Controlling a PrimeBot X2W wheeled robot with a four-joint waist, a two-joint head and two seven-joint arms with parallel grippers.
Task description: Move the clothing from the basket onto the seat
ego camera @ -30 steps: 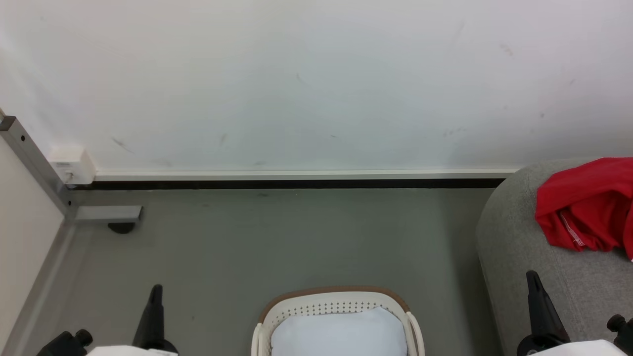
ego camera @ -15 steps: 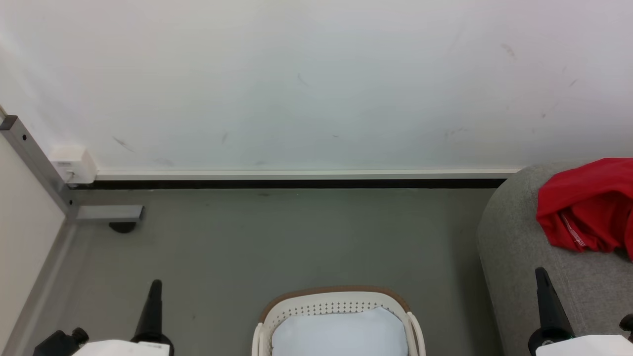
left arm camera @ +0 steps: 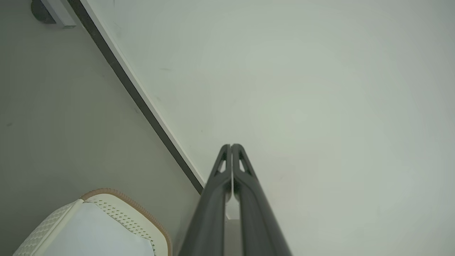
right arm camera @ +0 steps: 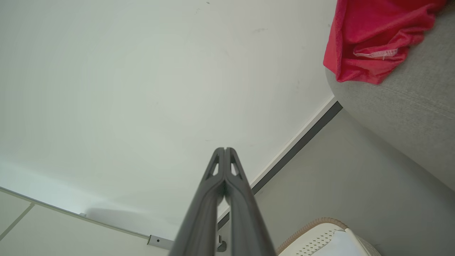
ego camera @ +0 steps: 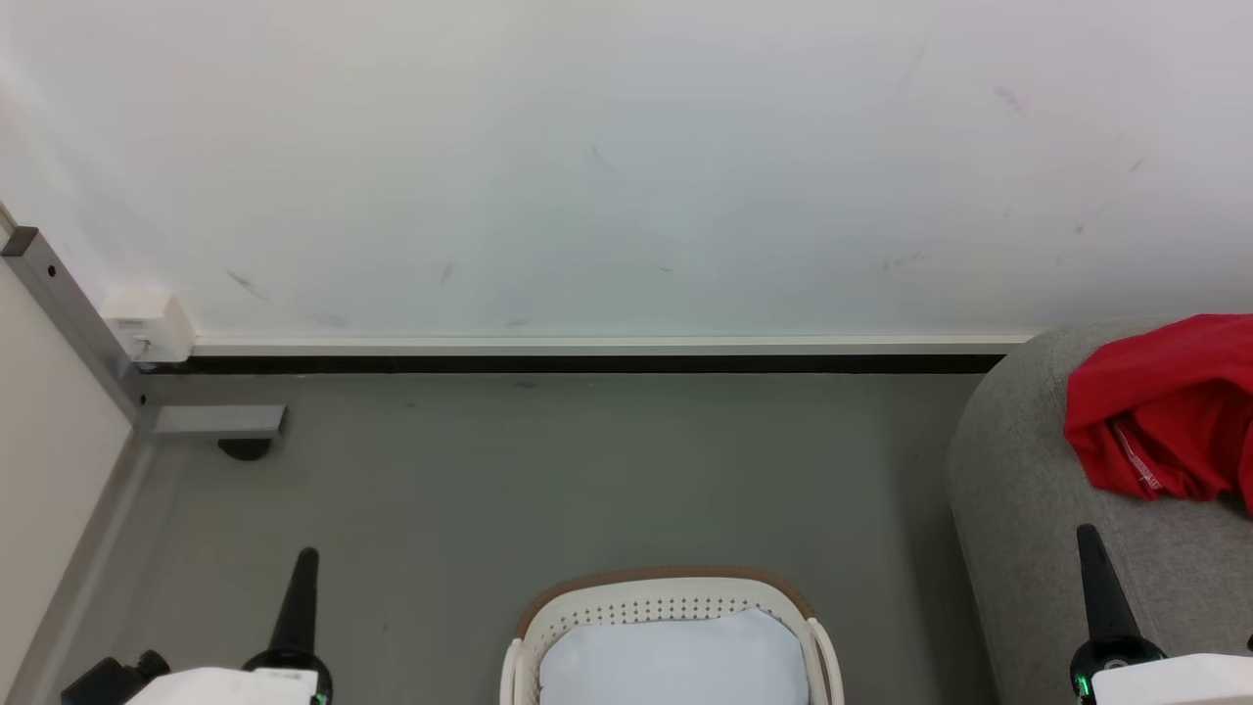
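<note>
Left tool (left arm camera: 231,146) and right tool (right arm camera: 224,150) closed, empty, clothing (ego camera: 1165,392) at seat (ego camera: 1018,490) edge, basket (ego camera: 666,578) apart

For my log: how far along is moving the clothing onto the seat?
Done: red clothing lies on the seat. In hand: nothing; left end effector and right end effector are shut, empty. Left: perhaps nothing; the visible part of the basket shows no red.

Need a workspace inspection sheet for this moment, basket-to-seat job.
Surface: grey floor, basket standing on it.
Job's things: red clothing heaped on the seat; basket pale inside, no red in the part shown.
Clutter: nothing seen.
Hands: left hand shut, empty; right hand shut, empty.
Cables: nothing seen.
Surroundings: white wall; metal frame and white box at left.
</note>
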